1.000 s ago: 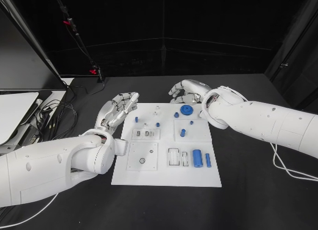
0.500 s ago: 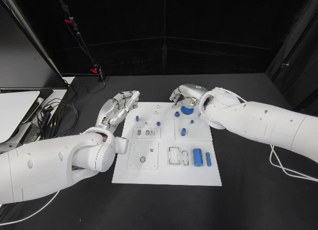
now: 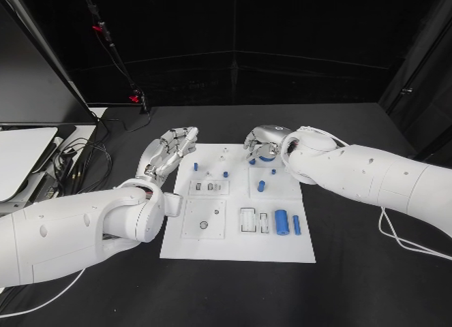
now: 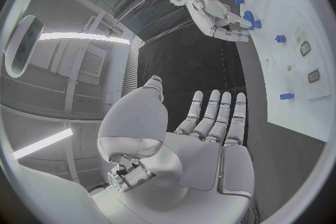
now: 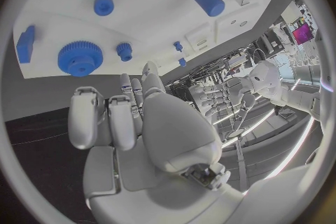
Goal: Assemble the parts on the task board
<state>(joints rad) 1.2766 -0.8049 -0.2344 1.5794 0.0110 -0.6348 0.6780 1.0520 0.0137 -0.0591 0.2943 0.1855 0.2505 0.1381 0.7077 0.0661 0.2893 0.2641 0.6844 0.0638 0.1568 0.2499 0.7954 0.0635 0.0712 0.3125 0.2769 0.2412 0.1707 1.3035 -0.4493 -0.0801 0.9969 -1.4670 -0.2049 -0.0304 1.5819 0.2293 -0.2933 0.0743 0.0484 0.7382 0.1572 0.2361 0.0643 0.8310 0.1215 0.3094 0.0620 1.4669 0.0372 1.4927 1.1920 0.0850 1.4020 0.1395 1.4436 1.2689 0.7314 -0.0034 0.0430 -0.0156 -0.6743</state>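
The white task board (image 3: 236, 246) lies mid-table. My right hand (image 3: 264, 144) hovers over its far edge, fingers bent and apart, holding nothing. It covers most of the blue gear (image 5: 80, 59), which lies just ahead of the fingertips (image 5: 127, 82) in the right wrist view. Small blue pegs (image 3: 261, 186) (image 3: 196, 166) stand on the board, and a thick blue cylinder (image 3: 281, 222) lies beside a thin blue bar (image 3: 296, 225) at the near right. My left hand (image 3: 170, 152) is off the board's far left corner, fingers straight and empty, as the left wrist view (image 4: 210, 123) confirms.
Clear recessed fixtures (image 3: 203, 228) (image 3: 247, 221) sit in the board's near half. Cables (image 3: 83, 160) and a pale flat device (image 3: 14, 163) lie at the table's left edge, under a dark panel (image 3: 29, 75). Bare black table surrounds the board.
My right hand has come nearer over the board's far edge and now hides most of the blue gear. The left hand has barely shifted.
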